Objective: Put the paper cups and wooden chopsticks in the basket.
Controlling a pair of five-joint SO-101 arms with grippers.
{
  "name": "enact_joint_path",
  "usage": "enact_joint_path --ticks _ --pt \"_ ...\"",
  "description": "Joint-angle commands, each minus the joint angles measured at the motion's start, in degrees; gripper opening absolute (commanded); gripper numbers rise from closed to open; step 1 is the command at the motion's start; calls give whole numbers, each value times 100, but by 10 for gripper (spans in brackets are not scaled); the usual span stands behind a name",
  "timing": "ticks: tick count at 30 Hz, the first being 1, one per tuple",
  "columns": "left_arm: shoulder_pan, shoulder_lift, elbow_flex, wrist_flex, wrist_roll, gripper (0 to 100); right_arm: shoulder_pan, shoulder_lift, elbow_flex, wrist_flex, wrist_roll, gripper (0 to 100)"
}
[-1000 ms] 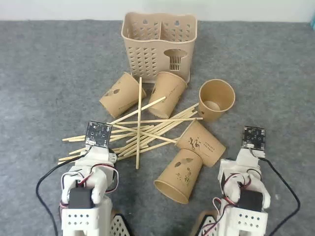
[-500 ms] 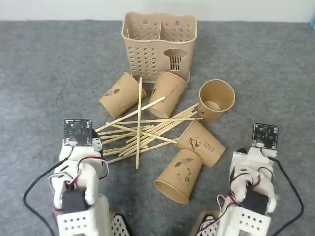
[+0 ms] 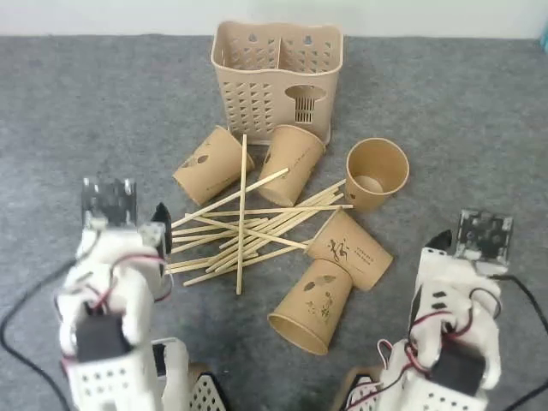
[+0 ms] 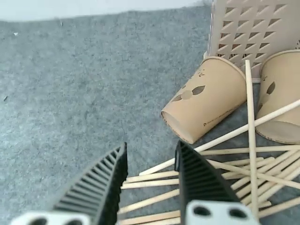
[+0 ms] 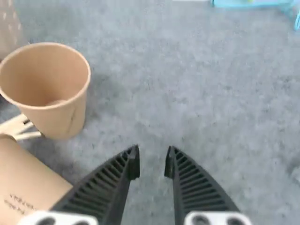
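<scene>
High view suggests the task is not yet begun: five paper cups (image 3: 312, 306) and the wooden chopsticks (image 3: 248, 235) lie on the worktop (image 3: 86, 128) before the basket (image 3: 257, 94), while left pincer (image 4: 151, 145) and right pincer (image 5: 153, 149) hang open, empty.

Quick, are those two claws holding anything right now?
Left gripper: open, holding nothing.
Right gripper: slightly open, holding nothing.
</scene>
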Motion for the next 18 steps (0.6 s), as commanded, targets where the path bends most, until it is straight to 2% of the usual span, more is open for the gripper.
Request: enact_joint_path --ticks 1,5,8,11,18 --pt "9 1512 -1147 97 264 163 13 1543 -1178 136 105 113" --pt "26 2875 -1859 325 422 165 -101 3371 -2611 593 -70 121" --pt "176 3710 -2079 229 598 166 -259 4356 -3499 875 -211 205" --pt "352 4431 -2026 -167 853 166 -435 4954 -4220 1015 -527 267" --pt "220 5363 -1297 -1829 914 166 -980 6026 -4993 699 -1679 252"
